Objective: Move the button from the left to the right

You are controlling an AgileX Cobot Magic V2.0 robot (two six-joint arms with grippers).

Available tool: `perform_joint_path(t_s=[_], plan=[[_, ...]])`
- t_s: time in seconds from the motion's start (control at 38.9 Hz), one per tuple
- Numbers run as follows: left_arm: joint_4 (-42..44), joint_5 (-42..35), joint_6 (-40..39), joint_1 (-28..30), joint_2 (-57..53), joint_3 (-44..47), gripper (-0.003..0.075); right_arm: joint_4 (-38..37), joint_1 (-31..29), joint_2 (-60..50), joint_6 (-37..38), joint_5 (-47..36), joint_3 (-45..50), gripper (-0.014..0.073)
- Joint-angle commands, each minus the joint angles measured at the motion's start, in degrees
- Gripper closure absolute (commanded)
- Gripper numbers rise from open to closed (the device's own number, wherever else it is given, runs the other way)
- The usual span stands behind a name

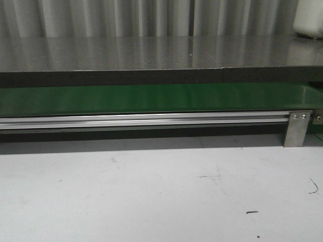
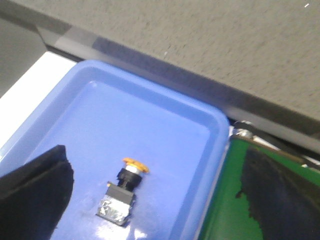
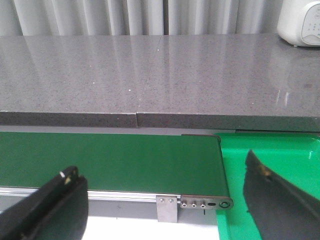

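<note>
The button (image 2: pixel 125 192), with an orange-yellow cap on a black body, lies on its side in a blue tray (image 2: pixel 165 130) in the left wrist view. My left gripper (image 2: pixel 150 210) is open above the tray, and the button lies between its two black fingers (image 2: pixel 35 190), untouched. The green belt (image 1: pixel 151 98) runs across the front view and shows in the right wrist view (image 3: pixel 110 160). My right gripper (image 3: pixel 162 200) is open and empty over the belt's right end. No button or gripper shows in the front view.
A green tray (image 3: pixel 270 150) sits at the belt's right end. A grey stone counter (image 1: pixel 151 53) runs behind the belt. An aluminium rail (image 1: pixel 141 121) with a metal bracket (image 1: pixel 297 128) lines the belt's front. A white appliance (image 1: pixel 309 17) stands at the back right.
</note>
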Motion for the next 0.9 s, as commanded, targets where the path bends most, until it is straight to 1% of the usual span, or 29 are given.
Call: perform_joint_path(t_s=[0.0,0.13,0.23,0.33,0.51,0.69,0.75,0.8,0.88], plan=[[-0.81,3.72,4.17,1.52,3.91,-6.59,0.0070,0.37,-0.24,0.80,-0.22,-4.51,-2.05,-0.0052],[-1.15,11.39,10.56,2.63,11.79,-12.95,0.0070,0.37,-0.24,0.80,-0.22,-4.51,-2.05,-0.0052],[-1.15,16.21,11.99,4.09,17.54,-17.51,0.0070,0.37,-0.24,0.80,-0.22,-4.51,-2.05,-0.0052],[-1.51,19.29,14.54,5.05,21.99,-20.76,0.0070,0.37,-0.24,0.80,-0.22,-4.51,-2.05,-0.0052],[-1.65,20.16,19.41,5.05,27.88,-22.68,0.0070,0.37,-0.24,0.80,-0.22,-4.51,-2.05,-0.0052],[-1.53,19.28,19.43,5.19,31.71,-22.68,0.0071,0.37,-0.24,0.80,-0.22,-4.51,-2.05,-0.0052],[-1.65,19.02,19.43,5.19,32.31,-22.68,0.0087,0.37,-0.24,0.80,-0.22,-4.51,-2.05,-0.0052],[-1.65,19.02,19.43,5.19,32.67,-22.68,0.0129,0.37,-0.24,0.80,-0.22,-4.51,-2.05,-0.0052],[-1.65,19.02,19.43,5.19,32.89,-22.68,0.0242,0.37,-0.24,0.80,-0.22,-4.51,-2.05,-0.0052]])
